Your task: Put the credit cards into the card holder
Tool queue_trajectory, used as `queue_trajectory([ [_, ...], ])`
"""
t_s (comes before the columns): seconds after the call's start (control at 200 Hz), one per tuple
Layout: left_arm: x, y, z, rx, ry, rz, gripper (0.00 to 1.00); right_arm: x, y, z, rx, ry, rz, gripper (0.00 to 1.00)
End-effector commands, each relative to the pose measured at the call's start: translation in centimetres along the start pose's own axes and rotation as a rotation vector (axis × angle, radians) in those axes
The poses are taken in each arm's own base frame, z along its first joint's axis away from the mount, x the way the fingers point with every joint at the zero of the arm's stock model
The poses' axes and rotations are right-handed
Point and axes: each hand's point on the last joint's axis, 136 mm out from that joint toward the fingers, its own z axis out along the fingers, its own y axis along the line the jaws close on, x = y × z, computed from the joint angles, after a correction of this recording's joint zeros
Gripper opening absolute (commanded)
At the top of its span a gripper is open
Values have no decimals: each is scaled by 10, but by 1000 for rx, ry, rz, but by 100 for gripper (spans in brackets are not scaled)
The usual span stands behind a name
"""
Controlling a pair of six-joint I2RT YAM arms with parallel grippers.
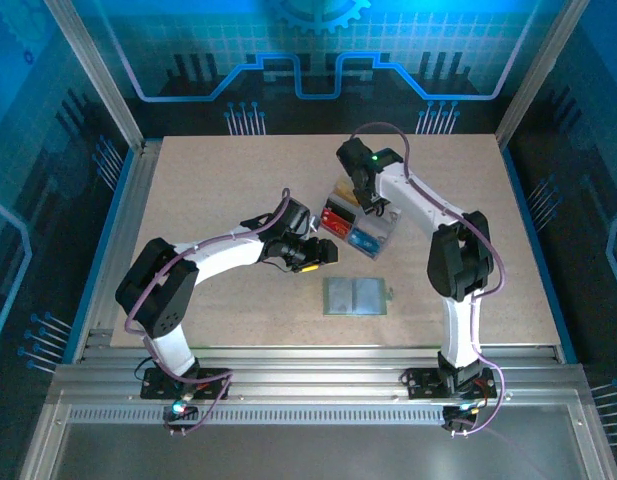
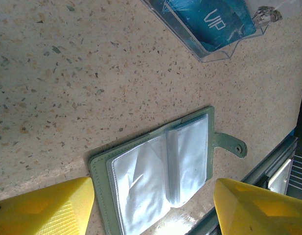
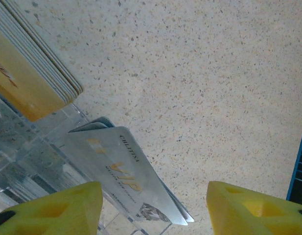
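The green card holder (image 2: 160,171) lies open and flat on the tabletop (image 1: 218,190), toward its near edge. The credit cards (image 3: 116,171) sit in a clear tray (image 3: 33,147) nearer the centre. Your left end effector (image 2: 151,215) hangs open above the holder. Your right end effector (image 3: 153,210) is open above the tray's cards.

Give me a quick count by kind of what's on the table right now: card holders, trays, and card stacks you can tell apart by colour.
card holder: 1
clear tray: 1
tan-gold card stack: 1
silver-grey card stack: 1
blue card stack: 1
red card stack: 1
Total: 6. More stacks may be hidden in the tray.
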Motion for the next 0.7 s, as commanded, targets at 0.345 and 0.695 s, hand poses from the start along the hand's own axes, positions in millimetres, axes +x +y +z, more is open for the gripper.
queue_trajectory([
  [0.345,2,2,-5,15,7,-1,67,10,-8,25,56,76,-30,58],
  [0.695,0,6,-10,16,-8,-13,66,13,-8,34,56,86,-22,54],
])
